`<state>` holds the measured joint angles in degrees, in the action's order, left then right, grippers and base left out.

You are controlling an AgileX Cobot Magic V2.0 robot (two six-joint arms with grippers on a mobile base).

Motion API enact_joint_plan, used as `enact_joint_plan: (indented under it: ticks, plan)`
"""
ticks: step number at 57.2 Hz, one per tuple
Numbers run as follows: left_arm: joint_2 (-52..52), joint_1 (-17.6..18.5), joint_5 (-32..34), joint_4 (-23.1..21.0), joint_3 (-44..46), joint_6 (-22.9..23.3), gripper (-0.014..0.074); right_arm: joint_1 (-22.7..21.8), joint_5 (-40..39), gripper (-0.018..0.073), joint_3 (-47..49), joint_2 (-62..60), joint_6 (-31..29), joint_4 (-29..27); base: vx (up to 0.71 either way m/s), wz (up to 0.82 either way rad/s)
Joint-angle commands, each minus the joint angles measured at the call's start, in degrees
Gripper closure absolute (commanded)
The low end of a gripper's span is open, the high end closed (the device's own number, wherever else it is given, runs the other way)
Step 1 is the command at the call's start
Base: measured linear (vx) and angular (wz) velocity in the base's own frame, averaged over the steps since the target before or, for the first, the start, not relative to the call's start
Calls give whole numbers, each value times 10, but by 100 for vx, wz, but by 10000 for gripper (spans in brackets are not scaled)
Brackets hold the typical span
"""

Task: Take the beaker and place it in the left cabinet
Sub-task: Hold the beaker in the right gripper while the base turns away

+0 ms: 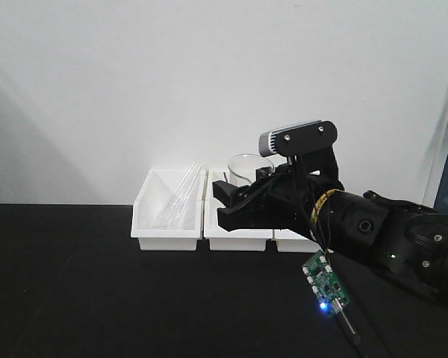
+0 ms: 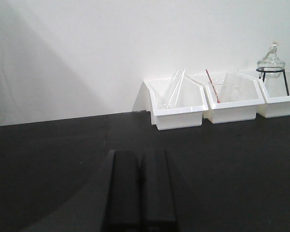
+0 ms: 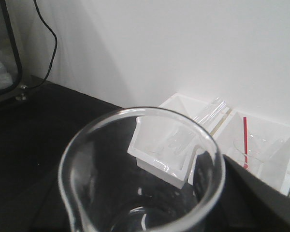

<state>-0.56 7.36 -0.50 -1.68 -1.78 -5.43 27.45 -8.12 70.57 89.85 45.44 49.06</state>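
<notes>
- The right gripper (image 1: pixel 228 201) is closed around the beaker (image 1: pixel 248 168), with its black fingers on the lower part of the glass. The rim and upper wall rise clear above them.
- From the right wrist view, the beaker's round mouth fills the foreground directly under the camera. Its pour spout is at the lower left of the rim, and one dark finger (image 3: pixel 253 193) presses the wall on the right.
- The beaker stands upright with its mouth up. It is held off the black table (image 1: pixel 75 283), in front of the row of white bins and near the middle bin (image 2: pixel 232 113).
- The left gripper (image 2: pixel 141 154) hangs low over the bare table, well apart from the beaker. Its two dark fingers are pressed together and hold nothing.
- The three bins stand side by side against the white wall.
  - The left bin (image 2: pixel 179 118) holds slanted glass tubes (image 2: pixel 176 87).
  - The middle bin holds a second beaker with a red rod (image 2: pixel 217 92).
  - The right bin (image 2: pixel 280 107) holds a round flask (image 2: pixel 270 60) on a black tripod (image 2: pixel 285 82).
- A small green circuit board (image 1: pixel 325 287) with a blue light hangs below the right arm.
</notes>
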Motion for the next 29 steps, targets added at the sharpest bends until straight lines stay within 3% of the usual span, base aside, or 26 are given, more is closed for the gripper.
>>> enact_joint_plan:
  ticks: [1,29]
  plan:
    - [-10,0,48,-4,-9,2,595,1,-32,562,20,-22,-1,-6,0,0]
    - [-10,0,48,-4,-9,2,595,1,-32,562,20,-22,-1,-6,0,0]
